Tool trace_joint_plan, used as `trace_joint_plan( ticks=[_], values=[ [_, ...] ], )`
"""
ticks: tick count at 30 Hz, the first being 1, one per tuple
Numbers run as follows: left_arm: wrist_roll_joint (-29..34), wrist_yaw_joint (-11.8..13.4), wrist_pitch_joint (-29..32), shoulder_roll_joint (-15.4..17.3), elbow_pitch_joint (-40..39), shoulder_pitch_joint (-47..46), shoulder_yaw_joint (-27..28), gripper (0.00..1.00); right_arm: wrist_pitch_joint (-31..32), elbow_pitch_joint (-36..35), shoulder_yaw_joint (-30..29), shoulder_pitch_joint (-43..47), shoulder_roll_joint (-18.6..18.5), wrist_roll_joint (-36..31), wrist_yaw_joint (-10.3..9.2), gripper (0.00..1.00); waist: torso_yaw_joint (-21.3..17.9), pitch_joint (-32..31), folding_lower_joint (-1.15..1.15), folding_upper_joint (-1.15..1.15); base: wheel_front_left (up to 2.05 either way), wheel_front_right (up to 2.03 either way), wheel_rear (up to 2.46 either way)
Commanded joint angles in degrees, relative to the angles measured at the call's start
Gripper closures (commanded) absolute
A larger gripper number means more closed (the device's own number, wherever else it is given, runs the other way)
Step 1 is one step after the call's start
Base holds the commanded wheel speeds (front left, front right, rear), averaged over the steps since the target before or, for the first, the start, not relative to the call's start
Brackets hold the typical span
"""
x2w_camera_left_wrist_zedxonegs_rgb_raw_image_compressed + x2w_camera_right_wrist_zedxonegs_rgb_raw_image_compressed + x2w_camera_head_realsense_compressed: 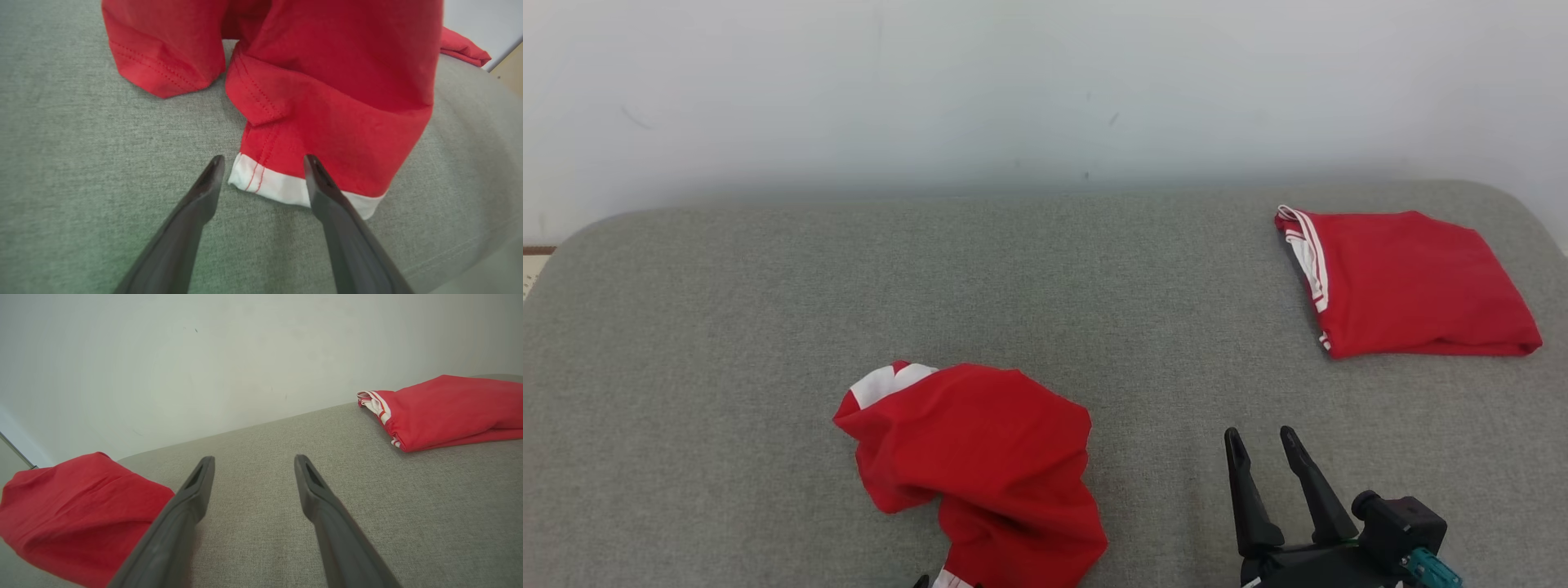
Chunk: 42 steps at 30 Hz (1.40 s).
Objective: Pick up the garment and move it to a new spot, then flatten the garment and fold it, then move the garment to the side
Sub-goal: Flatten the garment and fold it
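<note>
Well, from the head you see the garment crumpled at the cushion's front, not yet lifted, so I'd judge every step is still to do; the right claw stands spread and empty near its right. Your left wrist shows the left claw spread, empty, tips at the white hem. Right wrist: the garment lies off left of the fingers.

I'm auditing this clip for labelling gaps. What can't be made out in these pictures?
- Crumpled garment: near end cut off by the head view's bottom edge; its own folds hide its shape.
- Left gripper: left wrist view, one finger overlaps the white hem; contact or gap, cannot tell.
- Folded garment: inner layers hidden under its top layer, head view.
</note>
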Motion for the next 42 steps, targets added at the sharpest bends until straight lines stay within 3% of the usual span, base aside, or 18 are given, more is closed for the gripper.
trace_joint_plan(
  ticks=[1, 6, 7, 8, 15, 26, 33, 37, 38, 39, 40, 42],
  values=[
    [0.92, 0.31, -0.05, 0.32, 1.35, -0.76, -0.12, 0.00, -0.37, 0.31, 0.20, -0.14, 0.09, 0.33, 0.01, 0.00, -0.66, 0.41, 0.00, 0.00, 0.00, 0.00, 0.00],
    [-0.20, -0.58, -0.16, 0.28, 5.80, -2.94, -0.10, 0.00, -0.56, 0.95, 0.66, -0.71, 0.09, 0.70, 0.01, 0.00, -1.51, 0.84, 0.00, 0.00, 0.00, 0.00, 0.00],
    [-0.26, -0.51, -0.22, 0.27, 6.33, -3.53, -0.14, 0.58, -0.55, 1.04, 0.67, -0.76, 0.10, 0.70, 0.01, 0.00, -1.61, 0.88, 0.00, 0.00, 0.00, 0.00, 0.00],
    [-0.36, -0.73, -0.27, 0.24, 6.69, -3.99, -0.21, 1.00, -0.61, 1.15, 0.63, -0.79, 0.09, 0.60, 0.01, 0.00, -1.66, 0.91, 0.00, 0.00, 0.00, 0.00, 0.00],
    [-1.98, 0.00, -0.60, 0.25, 4.07, -4.58, 1.71, 1.00, -0.96, 1.29, -0.44, -0.56, 0.09, 0.55, 0.01, 0.00, -0.49, 0.75, 0.00, 0.00, 0.00, 0.00, 0.00],
    [-3.17, 5.71, -0.41, 8.65, -16.01, 1.23, 13.87, 1.00, -1.37, 1.64, -1.85, -0.59, 0.07, 0.74, 0.01, 0.00, 2.32, -0.40, 0.00, 0.00, 0.00, 0.00, 0.00],
    [-3.65, 8.99, 1.86, 10.33, -24.45, 6.20, 16.47, 1.00, -1.42, 1.77, -2.94, -0.74, 0.06, 0.39, 0.01, 0.00, 2.47, -0.07, 0.00, 0.00, 0.00, 0.00, 0.00],
    [-3.60, 9.39, 2.82, 10.23, -23.83, 8.21, 16.07, 1.00, -1.30, 2.17, -2.82, -0.95, 0.07, 0.52, 0.01, 0.00, 2.51, 0.39, 0.00, 0.00, 0.00, 0.00, 0.00],
    [-3.41, 9.58, 2.70, 10.12, -23.35, 8.45, 15.91, 0.74, -1.30, 2.25, -2.79, -0.97, 0.06, 0.54, 0.01, 0.00, 2.55, 0.45, 0.00, 0.00, 0.00, 0.00, 0.00],
    [-3.51, 9.73, 2.58, 9.76, -22.79, 8.42, 15.77, 0.08, -1.32, 2.26, -2.79, -0.96, 0.06, 0.58, 0.01, 0.00, 2.63, 0.50, 0.00, 0.00, 0.00, 0.00, 0.00],
    [-3.71, 9.80, 2.36, 9.48, -22.44, 8.29, 15.66, 0.00, -1.33, 2.27, -2.88, -0.93, 0.07, 0.61, 0.01, 0.00, 2.80, 0.56, 0.00, 0.00, 0.00, 0.00, 0.00],
    [-3.77, 9.75, 1.88, 9.12, -21.88, 8.05, 15.51, 0.00, -1.36, 2.31, -3.10, -0.90, 0.06, 0.61, 0.01, 0.00, 3.28, 0.68, 0.00, 0.00, 0.00, 0.00, 0.00]
  ],
)
